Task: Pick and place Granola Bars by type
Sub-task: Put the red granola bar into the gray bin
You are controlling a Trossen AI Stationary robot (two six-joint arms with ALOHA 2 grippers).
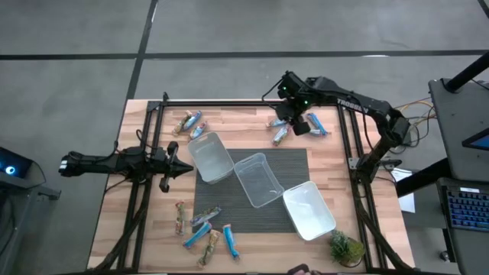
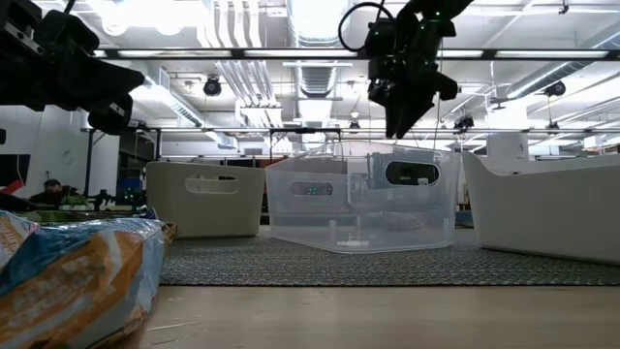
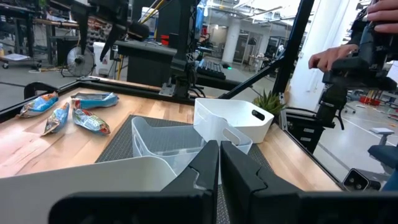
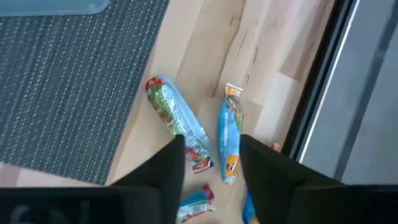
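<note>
Right wrist view shows the right gripper (image 4: 211, 163) parted above a blue granola bar (image 4: 230, 140); lower squarely astride it, probably avoiding the neighbouring silver bar (image 4: 177, 121).

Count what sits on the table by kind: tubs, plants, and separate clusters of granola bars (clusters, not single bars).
Tubs: 3
Plant: 1
Granola Bars clusters: 3
Total: 7
</note>
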